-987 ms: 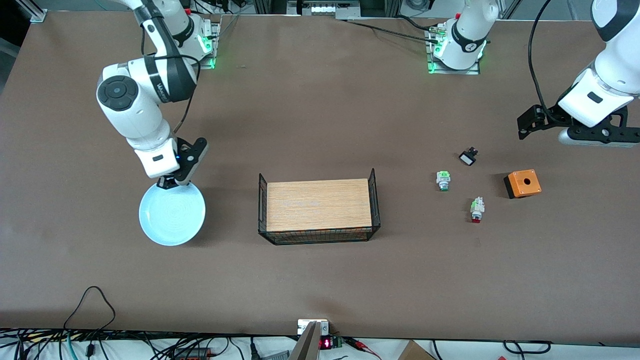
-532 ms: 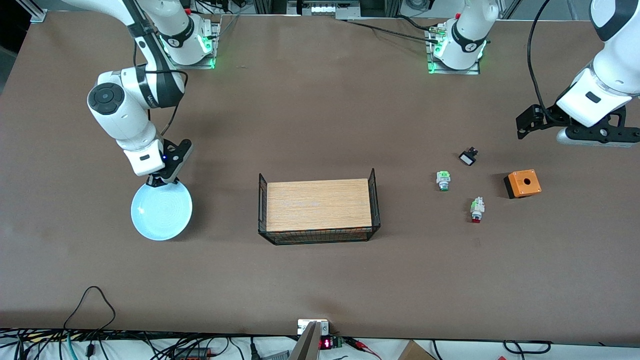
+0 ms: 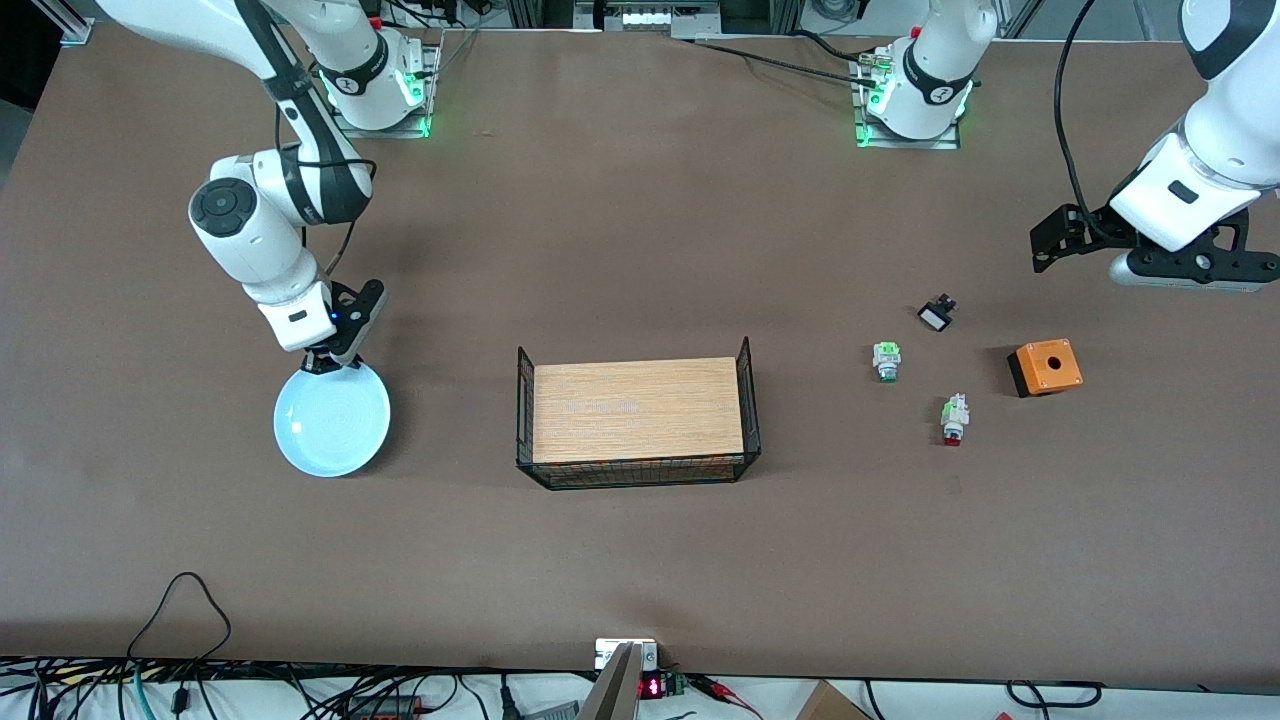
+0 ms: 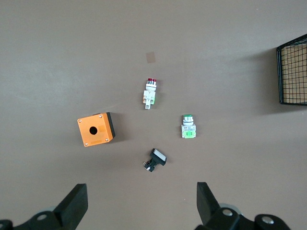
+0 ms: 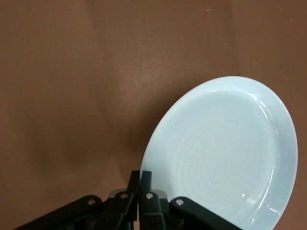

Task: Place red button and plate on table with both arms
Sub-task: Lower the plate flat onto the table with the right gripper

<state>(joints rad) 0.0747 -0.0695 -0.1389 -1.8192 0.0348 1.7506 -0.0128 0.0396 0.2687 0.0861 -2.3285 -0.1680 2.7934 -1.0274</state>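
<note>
I see the plate (image 3: 332, 418) near the right arm's end of the table (image 3: 640, 560), maybe lifted a bit; I can't be sure. My right gripper (image 3: 322, 364) is clenched on its rim. The red button (image 3: 953, 419) lies on the table near the left arm's end. My left gripper (image 4: 139, 205) hangs wide apart, holding nothing, above it.

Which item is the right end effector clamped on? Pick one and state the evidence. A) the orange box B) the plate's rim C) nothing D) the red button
B: the right end effector has its fingers pinched together on the rim of the pale-blue plate, seen in the front view toward the right arm's end of the table.
</note>
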